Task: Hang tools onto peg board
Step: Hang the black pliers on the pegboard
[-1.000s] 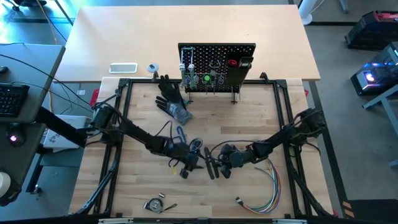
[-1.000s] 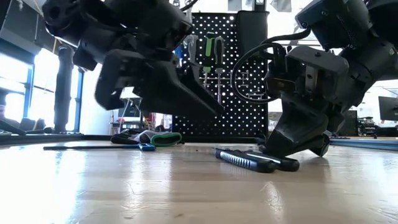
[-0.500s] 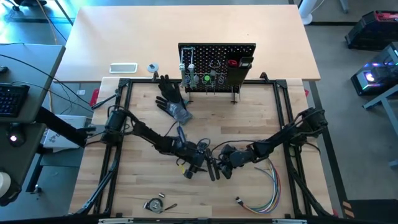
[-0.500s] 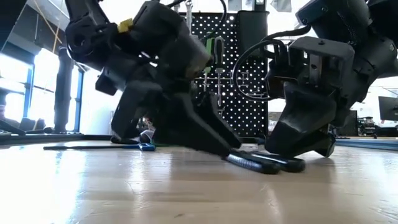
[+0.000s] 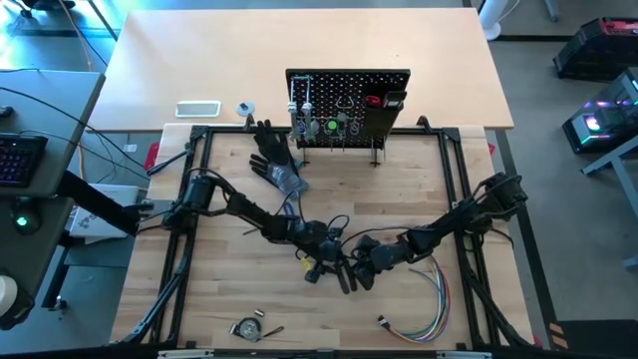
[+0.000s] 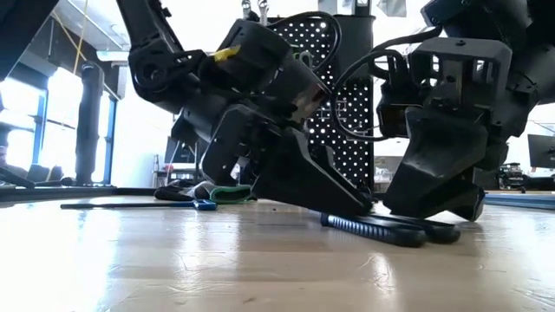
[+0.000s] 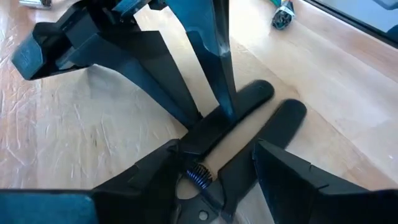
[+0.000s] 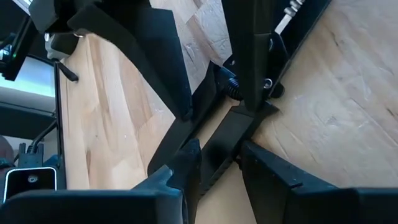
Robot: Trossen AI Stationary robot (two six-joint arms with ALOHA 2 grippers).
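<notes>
Black-handled pliers (image 5: 343, 273) lie flat on the wooden table in the middle. My left gripper (image 5: 325, 261) comes slanting down from the table's left. It is open, with the pliers' spring and pivot end (image 7: 198, 175) between its fingers. My right gripper (image 5: 359, 269) comes from the right and is open too, with one handle (image 8: 221, 148) between its fingers. The peg board (image 5: 349, 100) stands upright at the far edge with tools hanging on it. A blue-handled hex key (image 6: 130, 205) lies to the left. My left gripper has the pliers' pivot end (image 7: 202, 186) between its open fingers, which point slanting down. I cannot tell whether a finger touches it. My right gripper stands astride one handle (image 8: 211, 163) around its middle, and I cannot tell whether it touches it. The pliers lie on the table.
A black glove (image 5: 274, 160) lies left of the peg board. A bundle of coloured wires (image 5: 431, 299) is at the near right. A small tape measure (image 5: 247, 327) lies at the near edge. The black frame rails (image 5: 189, 199) border the wooden top.
My left gripper has moved toward the table's right and down, and its open fingers have come over the pliers' pivot end. My right gripper has stayed in place, and its fingers have parted. The pliers have slid a little along the table.
</notes>
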